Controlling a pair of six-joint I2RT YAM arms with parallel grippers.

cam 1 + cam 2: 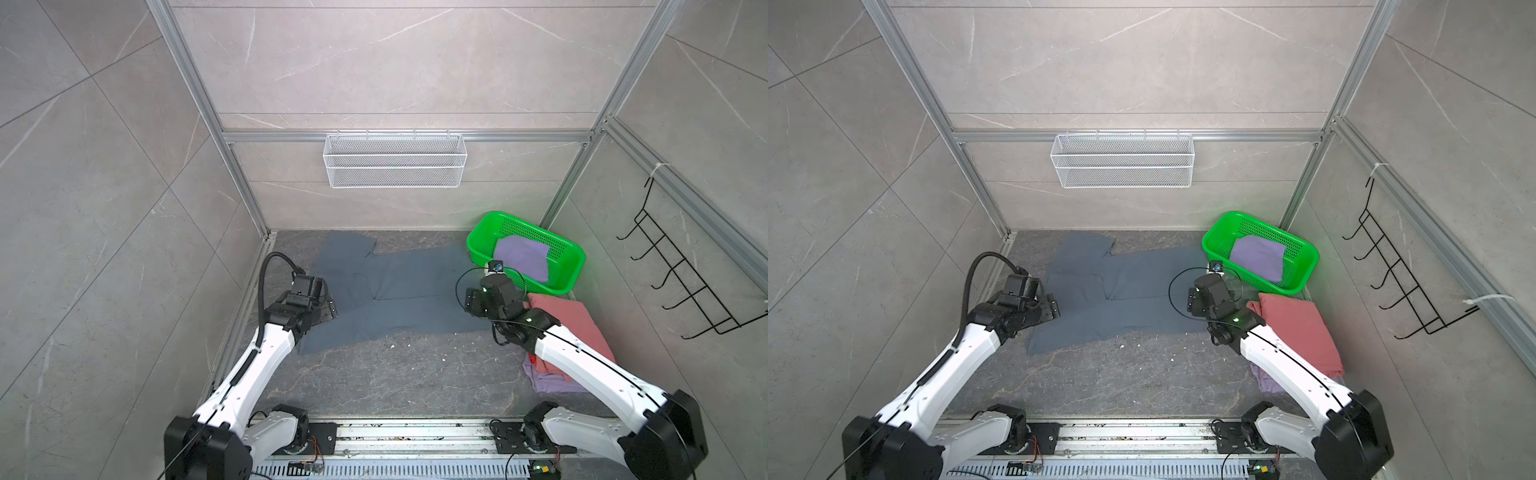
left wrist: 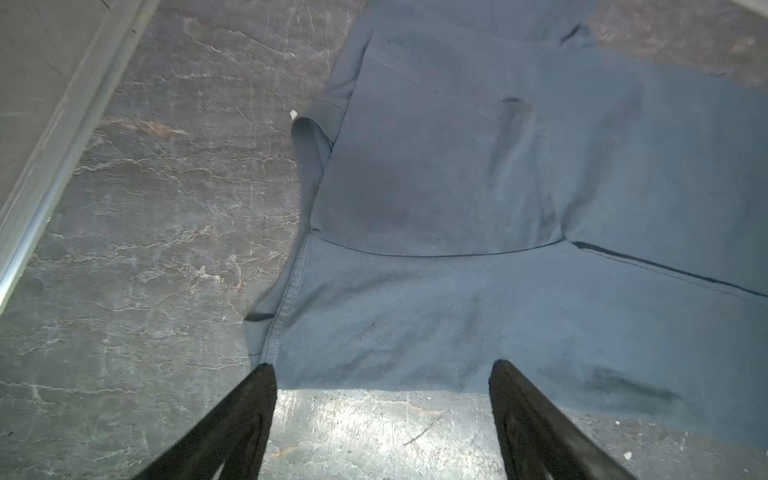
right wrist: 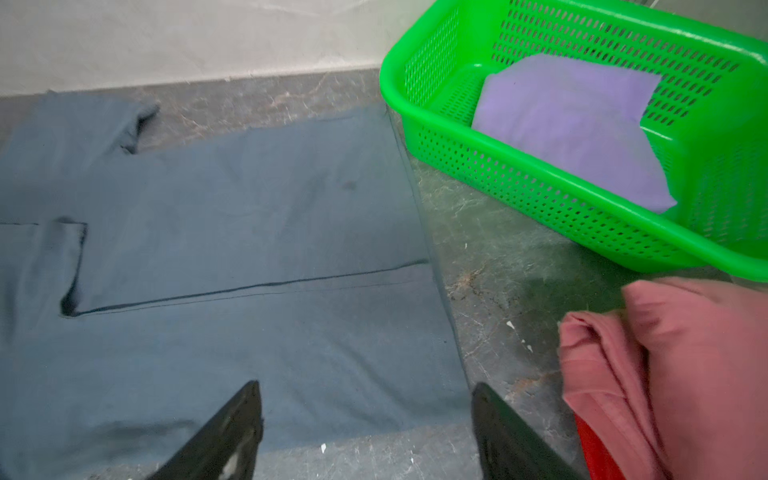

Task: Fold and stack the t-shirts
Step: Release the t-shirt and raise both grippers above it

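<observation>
A slate blue-grey t-shirt (image 1: 395, 299) (image 1: 1121, 299) lies flat on the dark stone floor, its near half folded over toward the far half. My left gripper (image 2: 382, 370) (image 1: 330, 309) is open just above the shirt's near left edge (image 2: 498, 208), with bare floor between the fingers. My right gripper (image 3: 365, 388) (image 1: 470, 302) is open over the shirt's near right corner (image 3: 208, 249), holding nothing. A salmon-pink t-shirt (image 1: 569, 324) (image 3: 685, 374) lies folded at the right on a lavender one (image 1: 548, 380). Another lavender shirt (image 1: 521, 257) (image 3: 582, 124) sits in the green basket (image 1: 532, 232) (image 3: 519, 183).
The green basket stands in the far right corner, close to the right wrist. A white wire basket (image 1: 395, 160) hangs on the back wall and a black hook rack (image 1: 681, 282) on the right wall. Aluminium frame rails (image 2: 62, 137) border the floor. Small white crumbs (image 1: 392, 345) dot the near floor.
</observation>
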